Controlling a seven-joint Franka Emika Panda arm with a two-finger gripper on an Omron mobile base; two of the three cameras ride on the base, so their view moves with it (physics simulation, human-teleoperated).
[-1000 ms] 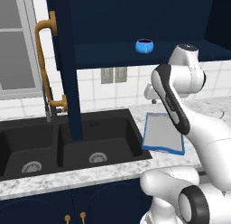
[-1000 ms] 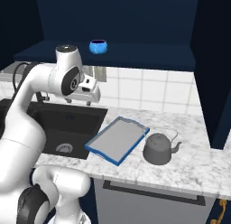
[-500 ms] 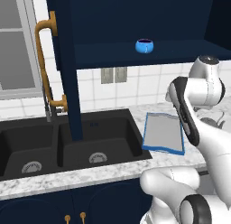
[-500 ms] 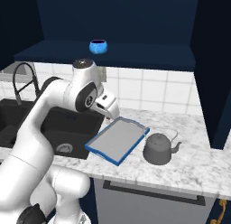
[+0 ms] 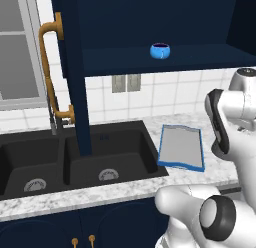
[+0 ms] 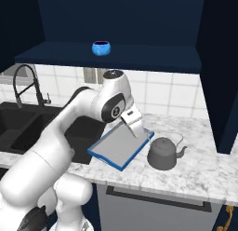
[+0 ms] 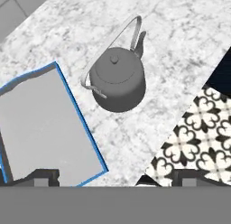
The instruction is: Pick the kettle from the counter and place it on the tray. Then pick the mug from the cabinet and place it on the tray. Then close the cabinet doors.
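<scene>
Hovering gripper point(image 7: 113, 178) (jaws wide) above kettle point(image 7: 118, 78) beside tray point(image 7: 43, 123).

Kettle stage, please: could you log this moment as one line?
stage: approach | gripper: open, above counter | kettle: on counter beside tray | mug: in cabinet

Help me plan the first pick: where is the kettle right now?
The kettle stands on the counter just right of the tray in the right base view, apart from it; in the hand view it sits beyond the open gripper.
</scene>
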